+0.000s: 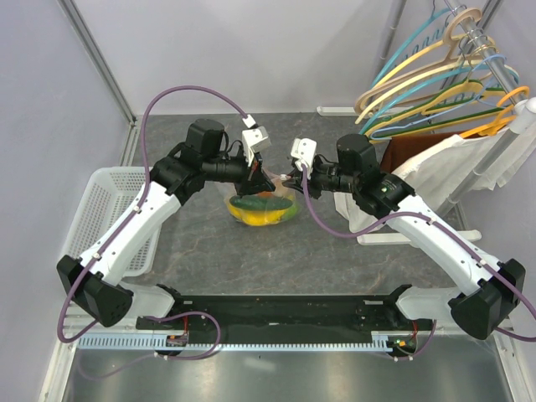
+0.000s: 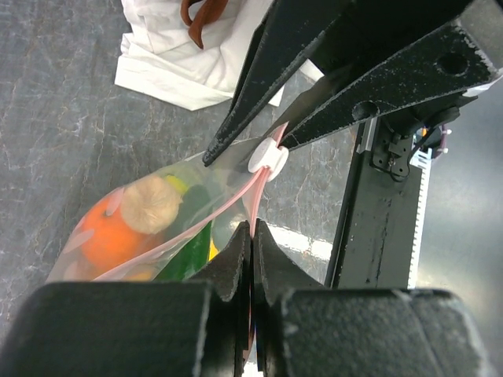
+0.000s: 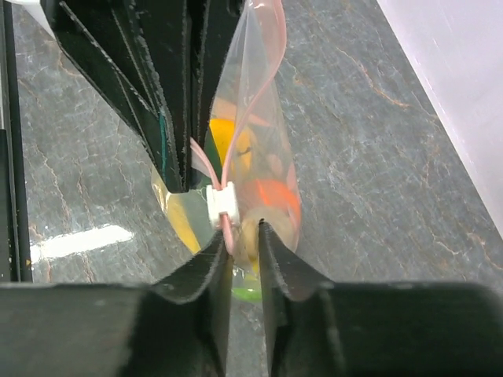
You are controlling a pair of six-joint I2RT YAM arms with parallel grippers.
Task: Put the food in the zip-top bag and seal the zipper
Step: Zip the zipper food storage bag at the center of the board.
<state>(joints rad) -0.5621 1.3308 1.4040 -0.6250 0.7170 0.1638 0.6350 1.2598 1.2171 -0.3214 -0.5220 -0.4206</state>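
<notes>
Both grippers meet over the middle of the top view, and between them they hold the zip-top bag (image 1: 264, 209). On the left gripper (image 2: 251, 232) the fingers are pressed fully together and they pinch the zipper (image 2: 255, 196); I see the pink strip go in between the tips at the lower middle of the left wrist view. On the right gripper (image 3: 242, 236) the fingers are drawn close with only a narrow slot. The same pink strip passes down into this slot, so I read it as clamped on the zipper. A white slider (image 3: 222, 203) sits on the strip just above these tips. Above the slider, in the right wrist view, the two pink lips stand apart: one goes toward the left gripper and the other curves to the upper edge of the frame. The food (image 2: 134, 221) is inside the bag: an orange piece (image 2: 106, 239), a pale tan piece (image 2: 151, 204) touching it, and a green piece (image 2: 189, 258) lower. The bag hangs from the strip toward the grey table (image 1: 335, 260); I cannot tell if its bottom touches. A white mesh basket (image 1: 100, 209) lies at the left of the top view, well apart. Coloured hangers (image 1: 435, 79) and a white cloth (image 1: 452, 167) are at the upper right.
</notes>
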